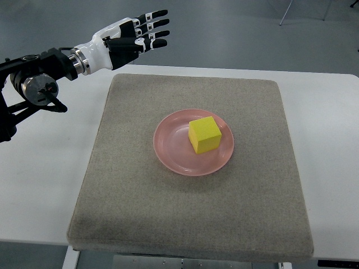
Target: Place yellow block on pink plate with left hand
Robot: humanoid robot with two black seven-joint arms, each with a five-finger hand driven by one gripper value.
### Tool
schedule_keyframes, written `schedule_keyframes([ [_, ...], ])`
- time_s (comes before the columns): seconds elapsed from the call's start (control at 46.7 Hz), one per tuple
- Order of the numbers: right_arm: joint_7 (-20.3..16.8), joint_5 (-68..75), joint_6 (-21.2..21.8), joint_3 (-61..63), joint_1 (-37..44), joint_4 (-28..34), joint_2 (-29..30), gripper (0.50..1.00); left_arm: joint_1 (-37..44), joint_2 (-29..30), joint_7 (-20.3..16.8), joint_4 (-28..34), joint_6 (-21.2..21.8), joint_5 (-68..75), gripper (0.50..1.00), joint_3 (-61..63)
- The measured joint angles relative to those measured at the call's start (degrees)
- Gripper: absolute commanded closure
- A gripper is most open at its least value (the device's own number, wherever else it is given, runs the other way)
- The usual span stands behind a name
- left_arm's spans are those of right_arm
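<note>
Left hand (132, 36) up at 11 o'clock, past the far-left corner of the mat: fingers (154, 25) stretched out straight and slightly fanned, holding nothing, tips pointing toward 3 o'clock. White palm, black arm (39, 73) running off the left edge at 9 o'clock. Hand is well apart from the plate, not over it.

Yellow block (204, 134) sits flat on the pink plate (168, 148), a bit toward 2 o'clock of the plate's middle, edges turned slightly off square. Plate rests near the centre of the grey felt mat (123, 196). Mat lies on the white table (45, 185).
</note>
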Motion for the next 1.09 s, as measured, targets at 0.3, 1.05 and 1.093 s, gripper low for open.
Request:
schedule_keyframes([
  [0.3, 0.00, 0.00, 0.00, -0.02, 0.00, 0.01, 0.00, 0.576, 10.43, -0.09, 0.51, 2.94, -6.44, -5.54, 0.500, -8.36],
  [1.05, -0.04, 0.24, 0.64, 0.17, -0.10, 0.58, 0.00, 0.576, 14.19, 0.32, 9.03, 7.69, -10.33, -11.93, 0.500, -11.44],
  [1.093, -0.04, 0.24, 0.68, 0.16, -0.09, 0.65, 0.00, 0.576, 14.50, 0.36, 9.04, 7.71, -10.27, -11.92, 0.500, -11.38],
])
